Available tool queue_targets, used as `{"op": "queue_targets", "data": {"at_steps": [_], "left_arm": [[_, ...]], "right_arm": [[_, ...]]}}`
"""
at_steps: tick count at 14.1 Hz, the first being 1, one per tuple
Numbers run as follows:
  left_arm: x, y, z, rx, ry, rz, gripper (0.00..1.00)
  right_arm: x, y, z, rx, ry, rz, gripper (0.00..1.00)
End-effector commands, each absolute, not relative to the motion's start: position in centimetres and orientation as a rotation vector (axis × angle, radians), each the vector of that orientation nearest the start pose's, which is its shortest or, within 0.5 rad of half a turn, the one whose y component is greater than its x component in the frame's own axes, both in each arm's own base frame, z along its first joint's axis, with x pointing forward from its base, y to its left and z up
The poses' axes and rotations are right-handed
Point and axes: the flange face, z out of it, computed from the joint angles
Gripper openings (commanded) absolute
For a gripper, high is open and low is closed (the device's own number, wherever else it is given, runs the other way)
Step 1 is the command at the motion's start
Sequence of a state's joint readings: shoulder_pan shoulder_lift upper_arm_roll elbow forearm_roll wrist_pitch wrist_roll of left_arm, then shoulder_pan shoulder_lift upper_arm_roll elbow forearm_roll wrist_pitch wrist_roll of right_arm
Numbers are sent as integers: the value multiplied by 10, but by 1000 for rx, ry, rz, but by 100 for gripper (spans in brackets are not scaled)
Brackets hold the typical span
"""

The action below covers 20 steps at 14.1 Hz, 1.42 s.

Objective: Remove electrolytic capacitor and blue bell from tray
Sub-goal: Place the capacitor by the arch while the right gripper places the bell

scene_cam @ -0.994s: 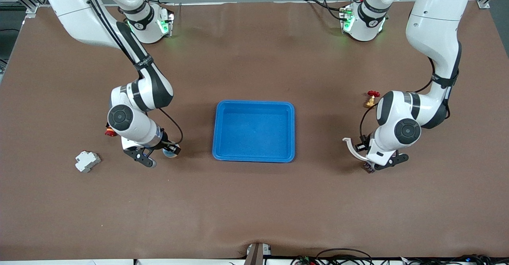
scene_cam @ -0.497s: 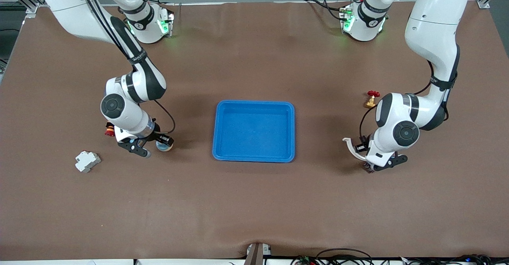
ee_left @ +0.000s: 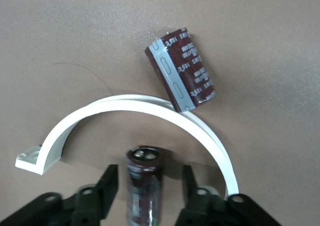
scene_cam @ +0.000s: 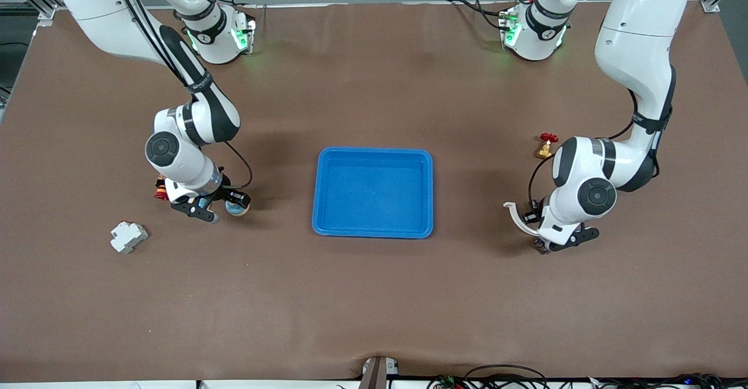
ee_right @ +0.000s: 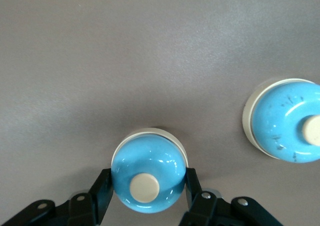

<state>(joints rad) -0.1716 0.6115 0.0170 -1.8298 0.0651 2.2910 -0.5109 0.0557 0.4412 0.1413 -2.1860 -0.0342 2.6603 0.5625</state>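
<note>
Bell: blue bell (ee_right: pixel 148 176) with a cream button on top sits between the fingers of the right end effector (ee_right: pixel 148 186), both fingers pressed to its sides; in the front view the right end effector (scene_cam: pixel 217 209) is low over the table (scene_cam: pixel 374 295), with the bell (scene_cam: pixel 237 207) showing at its tip.
Second bell: another blue bell (ee_right: pixel 287 120) stands on the table near the right end effector, apart from the gripped one.
Capacitor: dark brown capacitor (ee_left: pixel 144 186) stands between the fingers of the left end effector (ee_left: pixel 148 188), which is opening around it; in the front view the left end effector (scene_cam: pixel 555 244) is down at the table.
Second capacitor: brown capacitor (ee_left: pixel 181 68) with a grey stripe lies on its side just past the left end effector's tips, touching a white curved bracket (ee_left: pixel 125 116) that arcs between the two capacitors.
Writing: pale print runs down the lying capacitor's sleeve, too small to read.
Tray: blue tray (scene_cam: pixel 430 193) lies on the table between the two end effectors, well apart from each.
Other items: white block (scene_cam: pixel 127 236) and red part (scene_cam: pixel 159 191) near the right end effector; brass valve with red handle (scene_cam: pixel 545 145) near the left arm.
</note>
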Motion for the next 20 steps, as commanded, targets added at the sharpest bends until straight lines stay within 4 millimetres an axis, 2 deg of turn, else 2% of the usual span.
{"op": "queue_targets", "data": {"at_steps": [1,4,5,6,8,9,10,11,13,15,18,20], "left_arm": [[632,-95,203,-2993,-442,151,100],[636,-90,245,-2981,-440,182,100],[637,-84,261,-2978,-419,204,100],[637,-72,278,-2978,-383,238,100],[633,-31,317,-2999,-305,285,100],[629,-6,336,-3020,-251,304,100],[624,13,354,-3033,-192,324,100],[618,32,370,-3044,-148,340,100],[604,56,403,-3058,-85,360,100],[590,64,439,-3066,-40,357,100],[568,53,495,-3101,-42,316,100],[554,41,519,-3149,-55,316,100]], "right_arm": [[538,106,199,-3045,514,-41,0],[531,101,196,-3048,497,-46,0],[532,93,195,-3046,492,-59,0],[532,89,193,-3046,483,-64,0],[533,88,193,-3045,485,-66,0],[532,88,192,-3044,499,-59,11],[533,86,192,-3044,509,-52,83],[532,86,192,-3045,509,-46,100],[532,86,194,-3046,515,-39,100],[532,91,209,-3054,550,3,100],[531,98,251,-3084,568,101,100],[529,102,275,-3101,557,137,100]]}}
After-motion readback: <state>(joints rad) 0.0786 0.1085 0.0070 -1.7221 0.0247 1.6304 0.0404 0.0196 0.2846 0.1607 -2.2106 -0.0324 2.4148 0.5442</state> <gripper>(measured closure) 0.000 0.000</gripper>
